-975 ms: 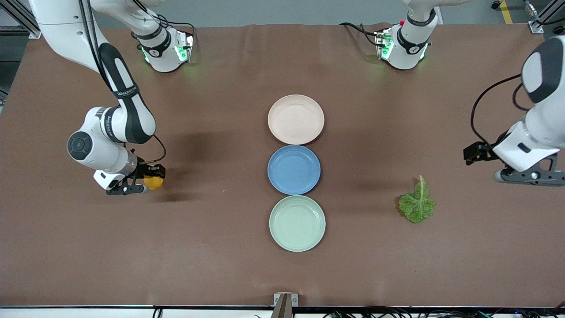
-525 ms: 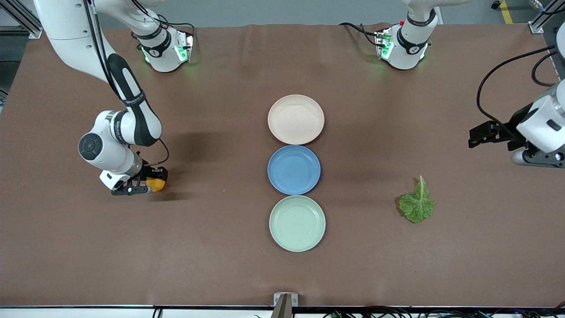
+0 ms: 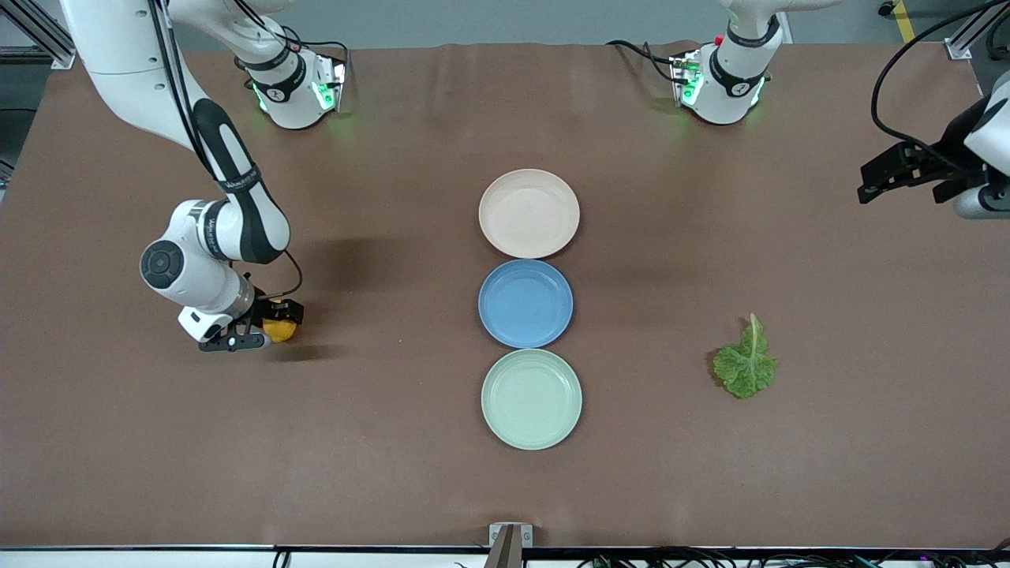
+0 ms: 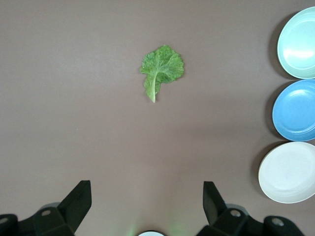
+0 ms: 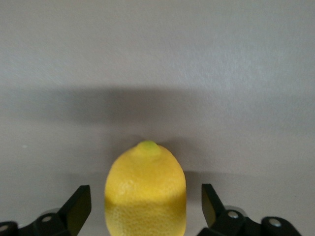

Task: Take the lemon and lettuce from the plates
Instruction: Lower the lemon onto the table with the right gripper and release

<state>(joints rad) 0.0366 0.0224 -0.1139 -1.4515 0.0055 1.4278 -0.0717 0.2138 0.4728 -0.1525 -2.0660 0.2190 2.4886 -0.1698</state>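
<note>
The lemon lies on the brown table toward the right arm's end, off the plates. My right gripper is low around it, open, with a gap on each side of the lemon between its fingers. The lettuce lies flat on the table toward the left arm's end; it also shows in the left wrist view. My left gripper is open and empty, high over the table's edge at the left arm's end. The beige-pink plate and the mint plate hold nothing.
A blue plate sits between the two plates in a row at the table's middle. All three show in the left wrist view: mint, blue, beige. The arm bases stand at the table's back edge.
My left gripper has risen and drawn away from the lettuce toward the robots' edge of the table. My right gripper with the lemon between its fingers has shifted slightly and settled lower.
</note>
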